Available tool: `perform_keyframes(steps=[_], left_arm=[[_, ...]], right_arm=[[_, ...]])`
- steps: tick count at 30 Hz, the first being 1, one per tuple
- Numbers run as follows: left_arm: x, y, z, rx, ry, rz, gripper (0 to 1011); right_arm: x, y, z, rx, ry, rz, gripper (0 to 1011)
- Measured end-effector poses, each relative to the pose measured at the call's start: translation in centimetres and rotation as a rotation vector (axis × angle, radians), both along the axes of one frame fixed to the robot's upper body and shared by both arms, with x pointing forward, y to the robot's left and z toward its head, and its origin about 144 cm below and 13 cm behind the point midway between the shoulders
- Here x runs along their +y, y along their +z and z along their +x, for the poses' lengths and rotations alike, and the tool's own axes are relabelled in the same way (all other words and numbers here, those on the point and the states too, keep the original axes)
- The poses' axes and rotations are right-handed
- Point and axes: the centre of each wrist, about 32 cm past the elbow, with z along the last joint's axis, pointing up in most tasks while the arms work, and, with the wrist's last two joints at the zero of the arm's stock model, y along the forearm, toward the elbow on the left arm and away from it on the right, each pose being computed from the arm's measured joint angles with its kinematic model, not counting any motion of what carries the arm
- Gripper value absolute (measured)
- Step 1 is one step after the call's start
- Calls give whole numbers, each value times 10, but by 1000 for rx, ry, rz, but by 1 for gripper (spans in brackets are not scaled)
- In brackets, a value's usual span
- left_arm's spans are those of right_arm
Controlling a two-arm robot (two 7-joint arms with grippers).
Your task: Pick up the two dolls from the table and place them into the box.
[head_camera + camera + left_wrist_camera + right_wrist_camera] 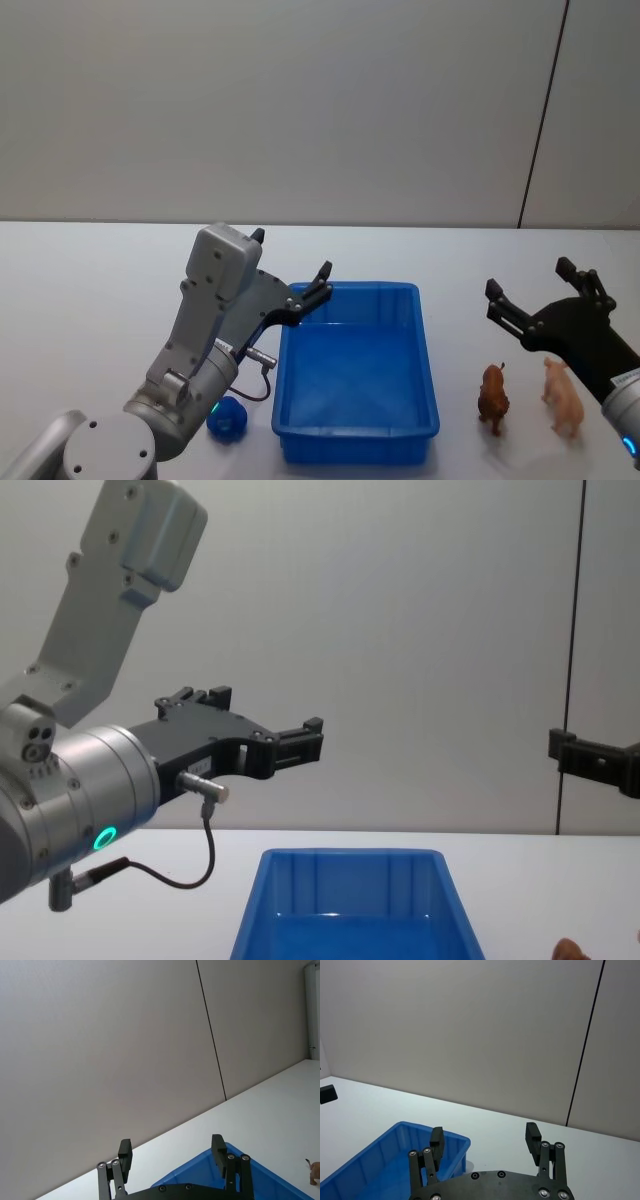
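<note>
The blue box (355, 375) stands on the white table (90, 290) in front of me, and its inside looks bare. A dark blue rounded thing (228, 418) lies on the table just left of the box's near corner, beside my left arm. The pale peach doll (563, 395) stands right of the box, under my right wrist. My left gripper (291, 252) hangs open in the air over the box's far left corner (250, 1175). My right gripper (528, 276) is open above the table right of the box, holding nothing.
A brown animal doll (493, 397) stands between the box and the peach doll. Bare tabletop spreads left of my left arm and beyond the box up to the grey wall (300, 100).
</note>
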Motion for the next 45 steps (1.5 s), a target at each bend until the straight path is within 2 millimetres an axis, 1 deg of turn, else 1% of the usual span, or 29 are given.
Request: perform_keyframes(steps=[7, 20, 26, 33, 45], left_arm=[[0, 0, 0, 0, 0, 0, 1001], [0, 0, 0, 0, 0, 0, 1002], [0, 0, 0, 0, 0, 0, 1002], [0, 0, 0, 0, 0, 0, 1002], [0, 0, 0, 0, 0, 0, 1002]], right_arm=[[-5, -1, 1, 24, 3, -11, 1001], [-25, -9, 0, 142, -19, -42, 1001], [-34, -15, -1, 206, -46, -61, 1001], [-39, -22, -1, 261, -66, -73, 1001], [-43, -40, 3, 372, -94, -83, 1001]])
